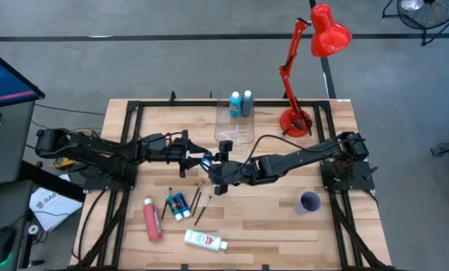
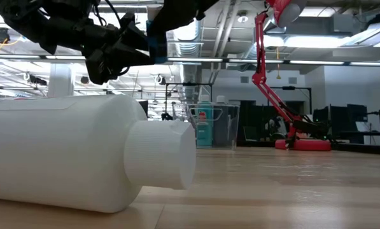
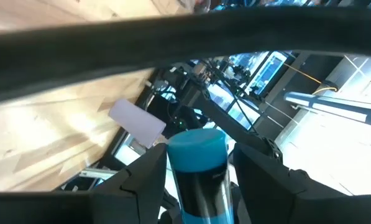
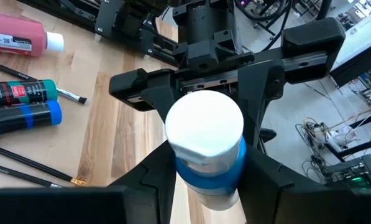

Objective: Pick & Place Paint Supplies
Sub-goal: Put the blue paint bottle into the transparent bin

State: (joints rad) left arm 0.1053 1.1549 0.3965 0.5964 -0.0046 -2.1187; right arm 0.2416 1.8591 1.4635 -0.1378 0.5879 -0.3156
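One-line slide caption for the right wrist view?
Right gripper grips a white-capped blue bottle facing the left gripper; paint tubes lie on the table.

A pale, smooth-planked wooden table [image 1: 284,226], a matt white plastic bottle [image 2: 81,152] with ribbed cap, and a glossy red metal lamp [image 1: 318,45] are seen.

The whole wooden table [image 1: 247,218] is seen at a slant from above in the high view. In the low view, the room is looked at from table height, with a white bottle [image 2: 81,156] lying very close to the camera. The red lamp [image 1: 314,53] and the clear box [image 2: 214,126] are seen in both of these views. In each wrist view, a blue-and-white bottle [image 4: 207,152] is seen from very near, from opposite ends, between dark fingers.
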